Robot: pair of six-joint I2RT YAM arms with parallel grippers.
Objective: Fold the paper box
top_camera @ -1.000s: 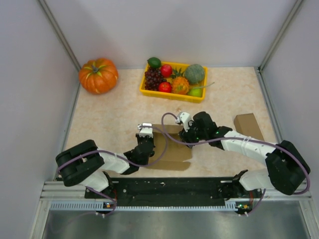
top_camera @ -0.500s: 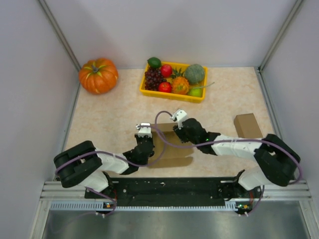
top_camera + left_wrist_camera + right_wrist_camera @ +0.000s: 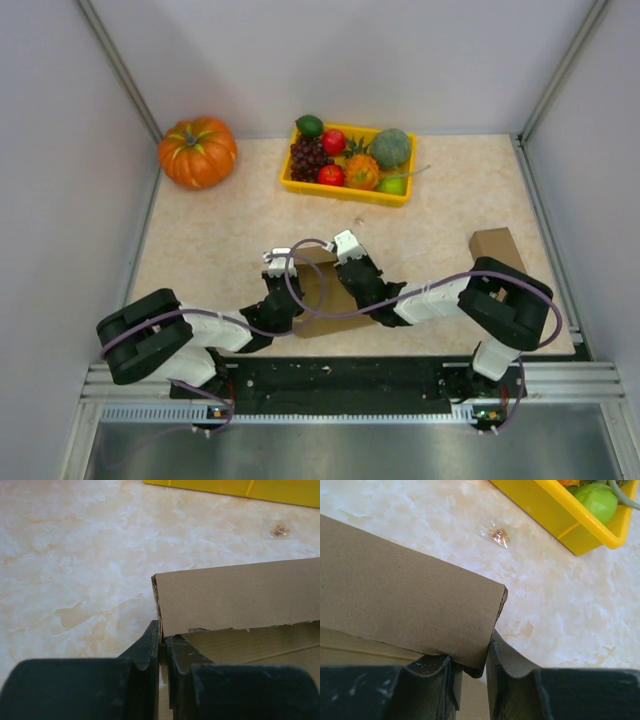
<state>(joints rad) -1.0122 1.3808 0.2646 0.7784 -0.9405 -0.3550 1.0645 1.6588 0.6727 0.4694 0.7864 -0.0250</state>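
The paper box point(image 3: 326, 318) is an open brown cardboard box near the table's front edge, between both arms, with its far flap raised. My left gripper point(image 3: 292, 283) is shut on the left end of that flap point(image 3: 240, 595), and its fingertips point(image 3: 162, 637) pinch the flap's lower corner. My right gripper point(image 3: 340, 268) is at the flap's right end. In the right wrist view the flap point(image 3: 405, 595) slopes down between that gripper's point(image 3: 475, 662) two fingers, with both pads against its corner.
A yellow basket point(image 3: 340, 192) of fruit stands behind the box, its corner point(image 3: 570, 525) showing in the right wrist view. An orange pumpkin point(image 3: 197, 151) sits at the back left. A second small brown box point(image 3: 497, 252) lies at the right. White walls enclose the table.
My right arm swung left over the box and its jaws closed on the flap's right corner. My left gripper kept its grip and shifted slightly left.
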